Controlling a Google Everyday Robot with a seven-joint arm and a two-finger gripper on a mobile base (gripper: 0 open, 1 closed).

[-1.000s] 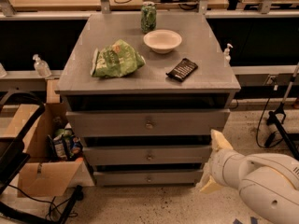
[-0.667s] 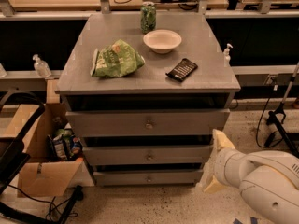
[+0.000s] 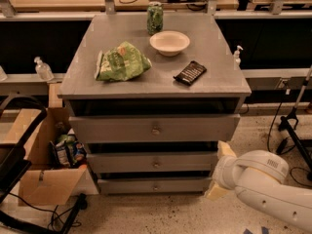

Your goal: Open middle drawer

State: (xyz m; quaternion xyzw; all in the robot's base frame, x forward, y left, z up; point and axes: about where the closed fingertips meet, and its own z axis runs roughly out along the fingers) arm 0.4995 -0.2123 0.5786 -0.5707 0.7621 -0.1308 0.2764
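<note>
At the far left a cardboard box [image 3: 41,172] is sitting open on the floor beside the desk [image 3: 214,57], playing no part in the job. On the desk top, from left to right, a green bag [image 3: 119,62], a can [image 3: 155,17], a bowl [image 3: 169,42] and a dark packet [image 3: 190,72] are lying well clear of the drawers. Below them the taller top drawer [image 3: 112,129] is sitting shut. Under it the middle drawer [image 3: 122,163] is lying between that one and the shorter bottom drawer [image 3: 126,185]. It is showing a flat grey front of medium height, with a small round metal knob [image 3: 156,164] at its centre and a dark gap above it. It is looking closed, its front sitting roughly in line with the other two, so the pull itself is not yet begun. To the right, the gripper [image 3: 219,171] is hovering just beside the right end of the middle drawer, well apart from the knob, with the white arm [image 3: 273,189] reaching in from the lower right corner. Its fingers [image 3: 225,150] are standing apart and holding nothing, one tip up near the drawer's right end and the other lower, near the bottom drawer. What is remaining, by my reading, is nearly everything: bringing the gripper across to the knob, closing on it and drawing the drawer out.
</note>
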